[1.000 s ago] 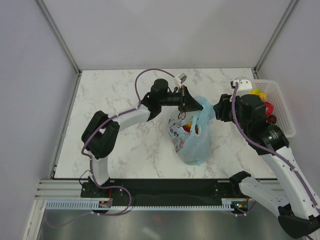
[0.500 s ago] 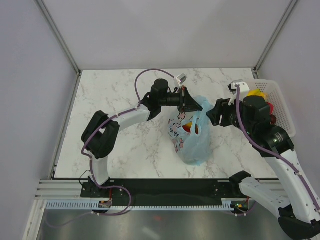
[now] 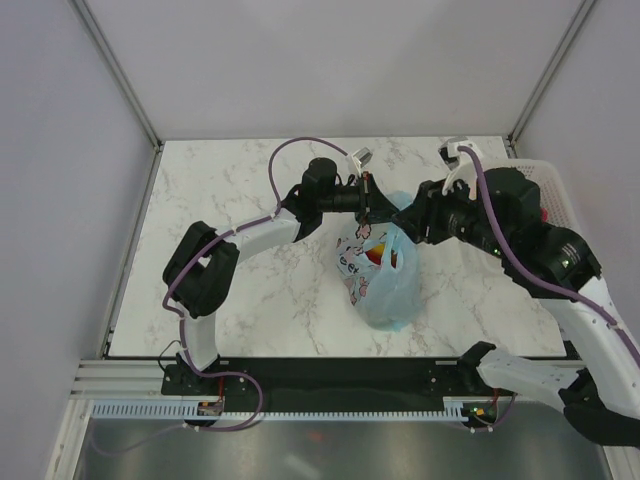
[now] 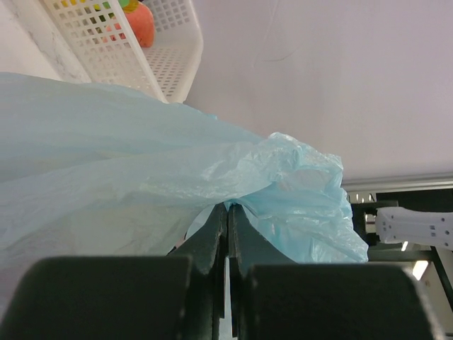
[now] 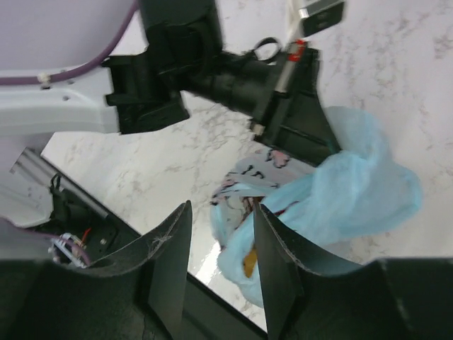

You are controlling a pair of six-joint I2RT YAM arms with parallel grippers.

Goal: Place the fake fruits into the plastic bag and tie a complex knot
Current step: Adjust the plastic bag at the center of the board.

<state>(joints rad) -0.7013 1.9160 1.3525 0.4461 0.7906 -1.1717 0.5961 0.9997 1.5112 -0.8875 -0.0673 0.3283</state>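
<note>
The light-blue plastic bag (image 3: 385, 275) stands on the marble table, with red and yellow fake fruits (image 3: 377, 256) showing through its film. My left gripper (image 3: 372, 207) is shut on the bag's bunched upper film (image 4: 283, 177) and holds it up. My right gripper (image 3: 410, 222) is open and empty, just right of the left gripper and above the bag's top. In the right wrist view its fingers (image 5: 170, 248) hang apart above the bag (image 5: 347, 188), with a yellow fruit (image 5: 249, 262) visible inside it.
A white mesh basket (image 3: 548, 172) sits at the table's right edge, mostly behind my right arm. It also shows in the left wrist view (image 4: 152, 53), with an orange-red fruit (image 4: 144, 25) in it. Grey walls enclose the table.
My right arm has moved a little further left to the bag's top, close to the left gripper. The left gripper and the bag have stayed in place.
</note>
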